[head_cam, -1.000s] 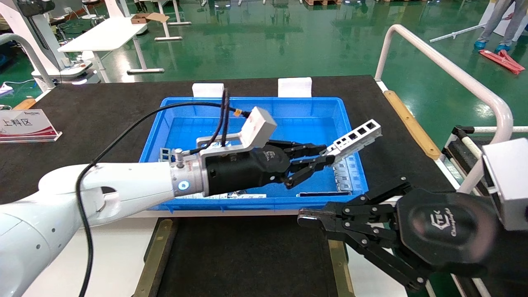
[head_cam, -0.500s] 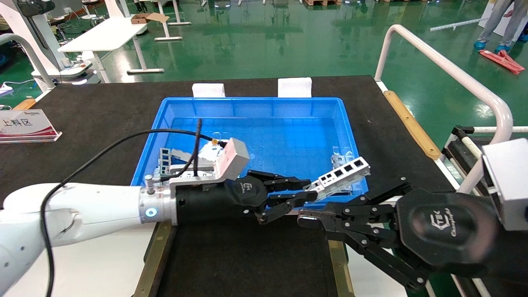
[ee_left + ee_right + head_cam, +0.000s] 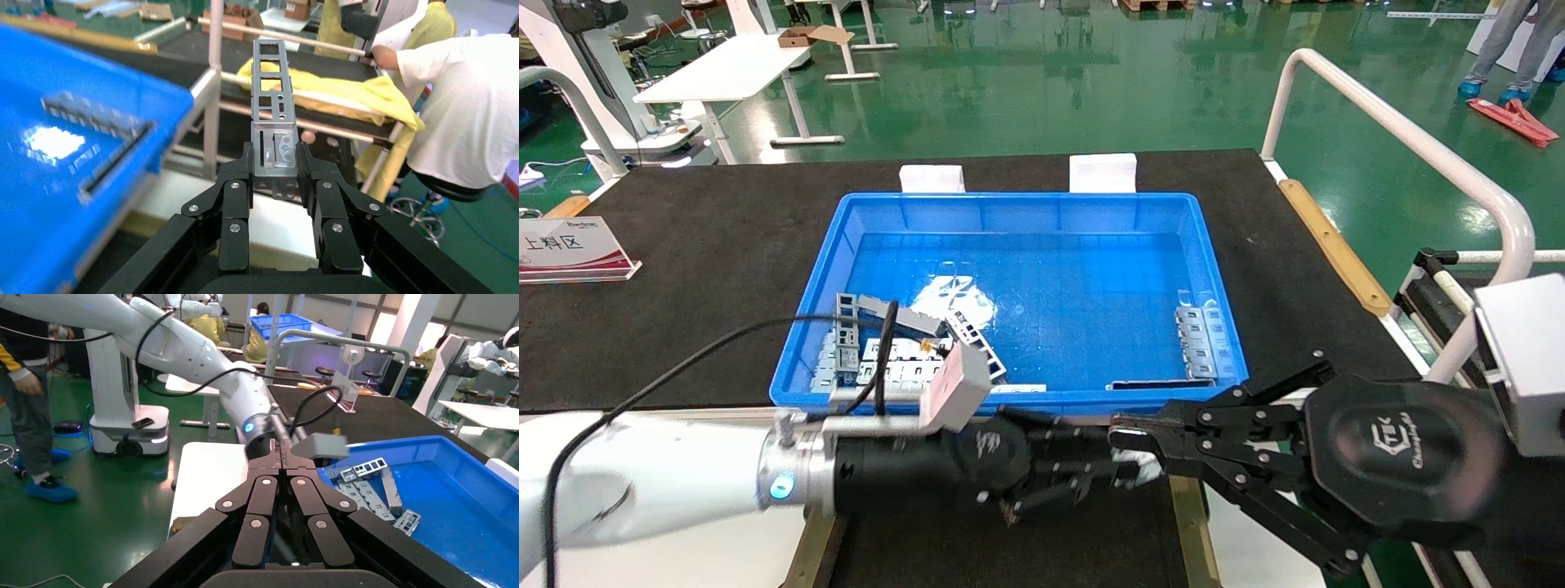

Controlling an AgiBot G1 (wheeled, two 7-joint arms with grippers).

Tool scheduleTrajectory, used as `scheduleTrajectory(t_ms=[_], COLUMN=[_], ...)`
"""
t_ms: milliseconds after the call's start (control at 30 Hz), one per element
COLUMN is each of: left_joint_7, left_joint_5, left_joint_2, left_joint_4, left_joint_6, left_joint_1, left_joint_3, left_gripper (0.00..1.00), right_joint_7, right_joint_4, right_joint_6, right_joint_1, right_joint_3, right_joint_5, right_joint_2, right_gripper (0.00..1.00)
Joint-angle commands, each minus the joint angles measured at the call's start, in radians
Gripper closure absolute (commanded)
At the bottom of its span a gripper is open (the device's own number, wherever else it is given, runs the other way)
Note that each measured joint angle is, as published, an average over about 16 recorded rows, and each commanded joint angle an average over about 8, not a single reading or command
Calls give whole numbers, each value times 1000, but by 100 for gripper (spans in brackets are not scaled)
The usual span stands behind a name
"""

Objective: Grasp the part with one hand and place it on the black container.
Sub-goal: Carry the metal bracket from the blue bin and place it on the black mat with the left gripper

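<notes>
The part (image 3: 272,92), a slim silver strip with a row of rectangular windows, sticks out from my left gripper (image 3: 274,162), which is shut on its lower end. In the head view the left gripper (image 3: 1103,476) hangs over the black container (image 3: 944,555), just in front of the blue bin's near wall. There only a pale bit of the part (image 3: 1142,467) shows, behind my right gripper's fingers. My right gripper (image 3: 1120,433) is shut with nothing in it and reaches in from the right, close beside the left one; its fingers (image 3: 269,478) are pressed together.
The blue bin (image 3: 1026,204) holds several more metal parts at its left (image 3: 878,359) and right (image 3: 1197,343). A bronze rail (image 3: 1185,506) edges the black container. A white railing (image 3: 1401,131) stands at the right, and a sign (image 3: 568,245) at the far left.
My left arm has drawn back and down from above the bin to over the black container, carrying the part. The right arm has not moved.
</notes>
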Motion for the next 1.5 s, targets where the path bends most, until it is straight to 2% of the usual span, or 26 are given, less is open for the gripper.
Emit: scheduleTrajectory(t_ms=[33, 367, 600, 733, 933, 1200, 1500], left_joint_7=[-10, -46, -13, 39, 122, 189, 265], left_joint_5=[5, -12, -71, -125, -200, -270, -334], left_joint_2=[-32, -224, -288, -280, -241, -200, -118], left_joint_4=[-55, -430, -627, -677, -689, -690, -664], left_joint_6=[-20, -307, -576, -709, -841, -951, -1033], left_joint_1=[14, 171, 310, 398, 523, 644, 776], left_joint_3=[7, 40, 25, -19, -111, -228, -407], left_gripper=[100, 100, 100, 100, 100, 100, 100], right_joint_7=[0, 0, 0, 0, 0, 0, 0], right_joint_4=[0, 0, 0, 0, 0, 0, 0], right_joint_6=[0, 0, 0, 0, 0, 0, 0], right_joint_1=[0, 0, 0, 0, 0, 0, 0], right_joint_3=[0, 0, 0, 0, -1, -1, -1], right_joint_5=[0, 0, 0, 0, 0, 0, 1], right_joint_2=[0, 0, 0, 0, 0, 0, 0], right_gripper=[100, 100, 100, 100, 100, 100, 100])
